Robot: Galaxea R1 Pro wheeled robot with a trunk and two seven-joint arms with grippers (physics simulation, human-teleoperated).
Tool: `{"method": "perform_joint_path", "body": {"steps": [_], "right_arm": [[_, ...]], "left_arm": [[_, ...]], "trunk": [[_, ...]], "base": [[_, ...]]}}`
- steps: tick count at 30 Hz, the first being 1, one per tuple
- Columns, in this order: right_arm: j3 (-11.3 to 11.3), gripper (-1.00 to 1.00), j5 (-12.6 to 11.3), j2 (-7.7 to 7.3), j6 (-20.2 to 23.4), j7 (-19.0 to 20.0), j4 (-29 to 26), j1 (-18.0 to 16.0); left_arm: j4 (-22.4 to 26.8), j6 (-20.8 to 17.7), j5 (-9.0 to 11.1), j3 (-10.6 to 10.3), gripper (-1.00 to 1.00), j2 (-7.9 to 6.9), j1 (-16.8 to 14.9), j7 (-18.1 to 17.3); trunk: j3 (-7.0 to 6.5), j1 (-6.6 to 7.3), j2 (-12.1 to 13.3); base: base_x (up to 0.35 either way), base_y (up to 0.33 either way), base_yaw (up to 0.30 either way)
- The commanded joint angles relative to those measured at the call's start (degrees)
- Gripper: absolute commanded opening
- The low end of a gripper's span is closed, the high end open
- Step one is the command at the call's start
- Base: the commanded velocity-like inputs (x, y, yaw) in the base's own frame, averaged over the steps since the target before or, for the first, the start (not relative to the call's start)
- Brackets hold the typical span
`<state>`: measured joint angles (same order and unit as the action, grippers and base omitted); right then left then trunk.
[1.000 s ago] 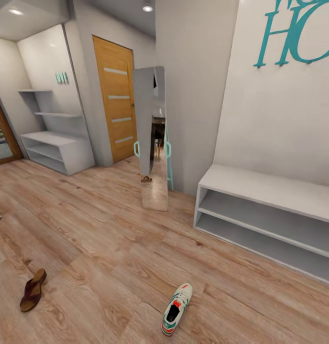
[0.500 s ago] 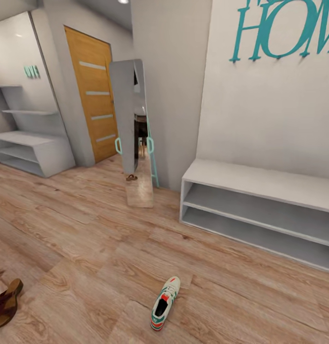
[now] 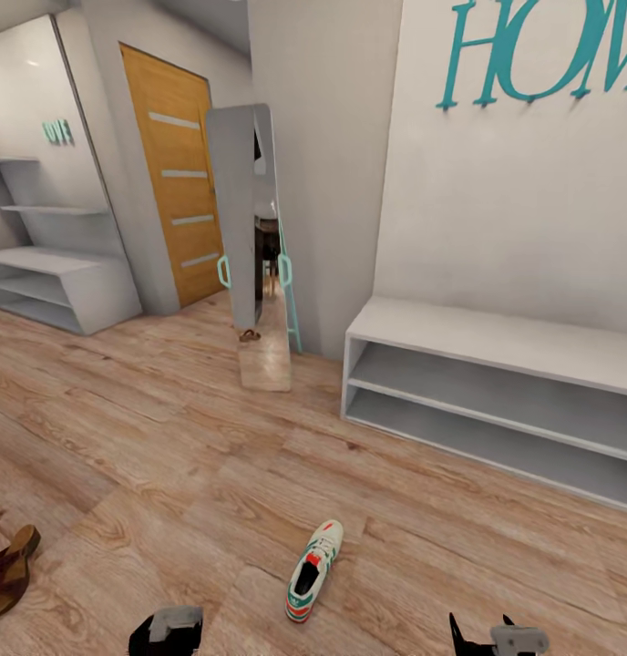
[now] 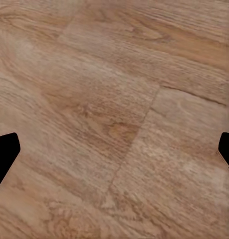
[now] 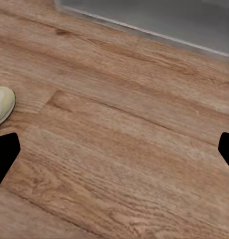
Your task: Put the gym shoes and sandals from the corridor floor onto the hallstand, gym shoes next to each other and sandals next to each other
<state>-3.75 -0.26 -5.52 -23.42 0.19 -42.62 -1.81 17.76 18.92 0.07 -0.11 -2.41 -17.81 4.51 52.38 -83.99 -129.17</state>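
One cream-white gym shoe (image 3: 313,570) with green stripes and red-orange patches lies on the corridor floor (image 3: 168,437), low in the head view's middle; its toe (image 5: 1,105) shows in the right wrist view. A brown sandal (image 3: 8,570) lies at the left edge. The hallstand (image 3: 58,273), light grey with staggered wall shelves, stands far back left. My left gripper (image 3: 166,630) hangs left of the shoe and is open over bare planks (image 4: 114,154). My right gripper (image 3: 496,638) is right of the shoe, open (image 5: 114,154), with nothing between its fingers.
A low grey bench (image 3: 496,364) with two shelves stands against the right wall under teal letters; its base (image 5: 144,15) shows in the right wrist view. A leaning mirror (image 3: 254,246) and an orange door (image 3: 172,173) are at the back.
The camera turned right, then shifted only slightly, so the scene slid left. Both grippers have come into the head view at its bottom edge. Shoe and sandal lie as before.
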Motion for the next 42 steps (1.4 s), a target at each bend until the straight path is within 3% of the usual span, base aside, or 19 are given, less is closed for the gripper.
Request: {"method": "perform_joint_path", "body": {"steps": [1, 6, 14, 35, 42], "right_arm": [[-0.02, 1.0, 0.0, -0.04, 0.34, 0.01, -0.93, -0.29], [-0.04, 1.0, 0.06, -0.25, 4.78, 0.02, -5.38, -2.26], [-0.08, 1.0, 0.04, -0.41, 11.12, 0.29, -7.66, -5.94], [-0.03, 1.0, 0.14, -0.37, 11.66, 0.37, -7.42, -6.36], [-0.03, 1.0, 0.09, -0.4, 11.64, 0.36, -7.08, -6.36]], "left_arm": [[-0.04, -0.78, 0.01, -0.03, 1.0, 0.01, -0.66, -0.2], [0.05, -5.99, 0.02, -0.06, 1.0, 0.03, -4.13, -1.95], [0.08, -8.47, -0.11, -0.02, 1.0, -0.03, -7.49, -2.71], [0.08, -8.2, 0.02, -0.03, 1.0, -0.05, -7.74, -2.84], [0.08, -8.2, 0.02, -0.06, 1.0, -0.05, -7.7, -2.84]], "trunk": [[0.24, -0.21, -0.43], [1.14, -1.31, -2.44], [2.58, -3.07, -5.65], [6.35, -7.68, -14.07], [7.9, -7.86, -14.16]], "base": [[0.0, 0.0, -0.002], [0.0, 0.0, -0.001], [0.0, 0.0, 0.0], [0.0, 0.0, 0.0], [0.0, 0.0, 0.0]]}}
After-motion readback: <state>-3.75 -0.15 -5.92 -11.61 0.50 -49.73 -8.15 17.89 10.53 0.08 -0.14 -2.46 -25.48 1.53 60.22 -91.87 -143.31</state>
